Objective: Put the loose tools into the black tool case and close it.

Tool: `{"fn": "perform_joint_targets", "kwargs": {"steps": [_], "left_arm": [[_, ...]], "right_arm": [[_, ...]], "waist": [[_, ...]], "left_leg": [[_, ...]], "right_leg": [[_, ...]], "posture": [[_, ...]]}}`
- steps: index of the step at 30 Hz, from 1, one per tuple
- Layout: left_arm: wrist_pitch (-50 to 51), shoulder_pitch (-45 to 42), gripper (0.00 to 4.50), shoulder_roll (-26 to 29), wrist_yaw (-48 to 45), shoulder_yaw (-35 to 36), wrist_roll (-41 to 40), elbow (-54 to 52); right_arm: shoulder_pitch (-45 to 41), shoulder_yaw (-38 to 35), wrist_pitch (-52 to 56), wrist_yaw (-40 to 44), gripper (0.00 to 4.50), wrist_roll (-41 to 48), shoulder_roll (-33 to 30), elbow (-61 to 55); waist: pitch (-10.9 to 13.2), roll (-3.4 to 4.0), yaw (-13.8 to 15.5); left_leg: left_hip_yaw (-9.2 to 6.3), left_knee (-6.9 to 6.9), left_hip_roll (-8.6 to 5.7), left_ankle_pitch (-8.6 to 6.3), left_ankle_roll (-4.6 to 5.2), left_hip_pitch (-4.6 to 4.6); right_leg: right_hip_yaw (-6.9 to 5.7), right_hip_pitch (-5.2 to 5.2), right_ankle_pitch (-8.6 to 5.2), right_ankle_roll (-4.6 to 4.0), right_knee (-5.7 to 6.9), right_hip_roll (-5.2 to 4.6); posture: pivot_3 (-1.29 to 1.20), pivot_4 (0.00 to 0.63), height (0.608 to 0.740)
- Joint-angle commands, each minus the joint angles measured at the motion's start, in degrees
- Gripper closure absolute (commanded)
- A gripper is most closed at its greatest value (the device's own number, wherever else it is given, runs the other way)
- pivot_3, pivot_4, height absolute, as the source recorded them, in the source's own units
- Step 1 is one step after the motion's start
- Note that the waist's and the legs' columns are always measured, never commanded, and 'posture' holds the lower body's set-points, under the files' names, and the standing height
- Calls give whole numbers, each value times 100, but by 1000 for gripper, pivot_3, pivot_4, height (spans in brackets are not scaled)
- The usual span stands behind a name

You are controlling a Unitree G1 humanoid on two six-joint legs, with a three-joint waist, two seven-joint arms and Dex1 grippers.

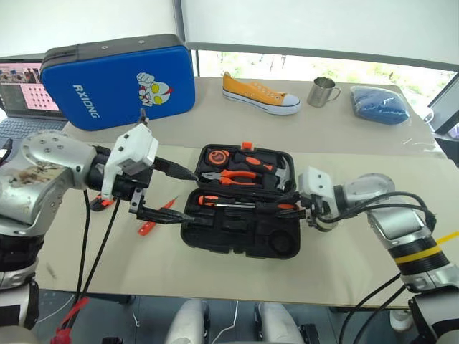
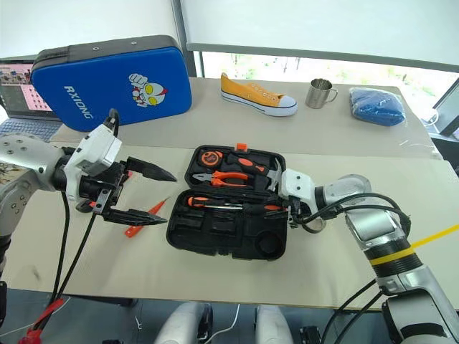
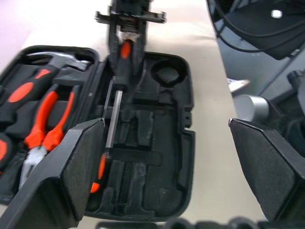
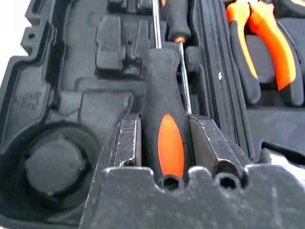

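The black tool case point(image 1: 215, 240) lies open in the middle of the table, its lid half away from me. My right gripper point(image 4: 164, 119) is shut on a black-and-orange handled screwdriver point(image 4: 169, 138), held low over the near half with the shaft pointing along the hinge. A second screwdriver point(image 1: 215, 201) lies in a recess there. My left gripper point(image 1: 192, 195) hangs open and empty at the case's left edge. Under its lower finger, a slim orange tester screwdriver point(image 2: 131, 230) lies on the table. A bit of orange point(image 1: 100, 203) shows behind my left wrist; what it is stays hidden.
Orange-handled pliers point(image 1: 240, 176), a hammer point(image 1: 281, 172) and a tape measure point(image 1: 215, 155) sit in the lid. At the back stand a blue zip case point(image 1: 118, 79), a laptop point(image 1: 21, 89), a yellow shoe point(image 1: 259, 93), a metal mug point(image 1: 323, 92) and a blue bundle point(image 1: 379, 104).
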Motion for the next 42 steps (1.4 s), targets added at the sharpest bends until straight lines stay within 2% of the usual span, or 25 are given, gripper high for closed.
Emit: {"fn": "perform_joint_targets", "kwargs": {"steps": [1, 7, 8, 13, 15, 21, 24, 33, 34, 42], "left_arm": [[26, -30, 0, 41, 129, 198, -127, -187], [-30, 27, 0, -10, 233, 123, -177, -284], [-52, 6, 0, -26, 234, 98, -159, -254], [-85, -82, 0, -78, 230, 43, -133, -188], [-117, -121, 0, -102, 209, 10, -102, -154], [-148, -172, 0, -139, 195, -28, -79, -117], [-174, -200, 0, -173, 199, -61, -60, -94], [-363, -201, 0, -147, 117, -186, 135, 4], [-376, -185, 0, -142, 114, -185, 150, 3], [-395, -104, 0, -133, 127, -167, 184, -39]], "right_arm": [[62, -57, 88, -51, 3447, -50, 29, -250], [181, -33, 373, -245, 3447, -67, 186, -517], [175, -42, 439, -326, 2947, -87, 223, -536], [218, -116, 563, -416, 1328, -104, 201, -721], [128, -396, 908, -384, 580, 261, 140, -1071], [-204, -758, 1805, -535, 580, 815, 199, -1461], [-219, -640, 1864, -643, 1223, 775, 324, -1406], [-284, -120, 1388, -826, 4346, 225, 784, -637], [-260, -70, 1357, -796, 4477, 199, 797, -621], [-135, 365, 1296, -966, 4477, -256, 981, -360]], "waist": [[0, 0, -4], [0, 0, -11], [0, 0, -12], [0, 0, -10], [0, 0, -5], [0, 0, -9], [0, 0, -8], [0, 0, -13], [0, 0, -13], [0, 0, -14]], "left_leg": [[0, 0, 0, 0, 0, 0], [0, 0, 0, 0, 0, 1], [-1, 0, 0, 0, 0, 2], [0, 0, -1, 1, -1, 2], [0, 0, -1, 0, -1, 2], [-2, 0, 0, 0, -1, 2], [-3, 0, -1, 0, -1, 3], [2, 0, -5, 1, -1, 0], [1, 0, -5, 1, -1, 0], [1, 0, -4, 1, -1, 1]], "right_leg": [[0, 0, 0, 0, 1, 0], [1, 0, 0, -1, 4, 2], [1, 0, 0, -1, 4, 2], [1, 0, 0, -1, 4, 2], [1, 0, 0, -1, 4, 2], [1, 0, 0, -1, 4, 3], [-1, 0, 0, -1, 5, 4], [2, -5, 0, -2, 6, 4], [2, -5, 0, -2, 6, 4], [1, -4, 0, -2, 7, 4]], "posture": [[0, 150, 739], [0, 150, 739], [0, 150, 739], [0, 150, 739], [0, 150, 739], [0, 150, 739], [0, 150, 739], [0, 150, 739], [0, 150, 739], [0, 150, 739]]}}
